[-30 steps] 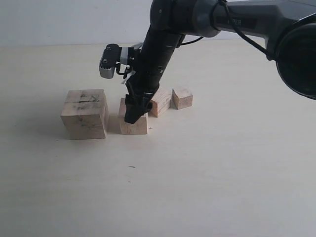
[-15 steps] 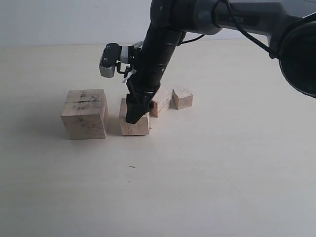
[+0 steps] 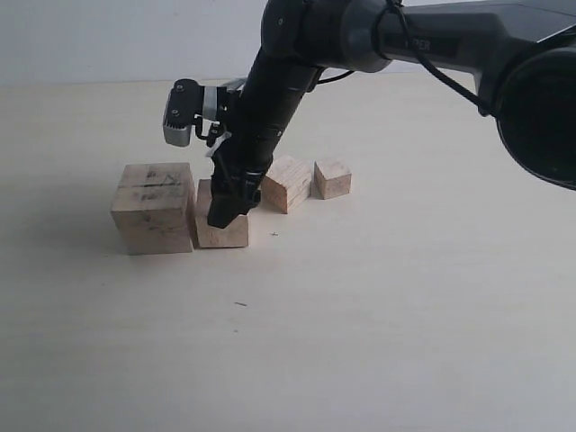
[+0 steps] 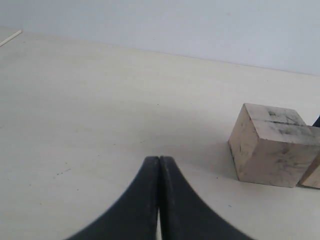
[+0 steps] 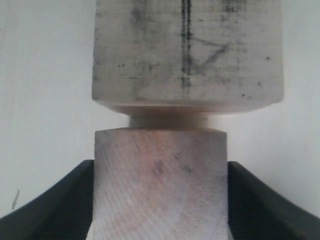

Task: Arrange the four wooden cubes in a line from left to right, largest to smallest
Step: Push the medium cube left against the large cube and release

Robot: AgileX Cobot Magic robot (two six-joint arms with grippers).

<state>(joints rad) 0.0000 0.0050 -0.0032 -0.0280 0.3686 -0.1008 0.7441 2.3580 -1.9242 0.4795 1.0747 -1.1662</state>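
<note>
Left of centre on the counter [image 3: 405, 315], right hand [image 3: 222, 214] grasps second-largest cube [image 3: 227, 237] just beside largest cube [image 3: 155, 211]: seemingly placement step; next, release and lift clear. Left hand [image 4: 159, 167] clenched.

Pale wood with dark pencil-like marks on the largest cube [image 3: 155, 209], black fingers [image 5: 55, 205], cream table [image 3: 378, 306]

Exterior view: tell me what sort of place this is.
Likely a robot lab test bench: a pale tabletop, a plain white wall, and a marked wooden cube beside a smaller cube gripped by the right gripper.
</note>
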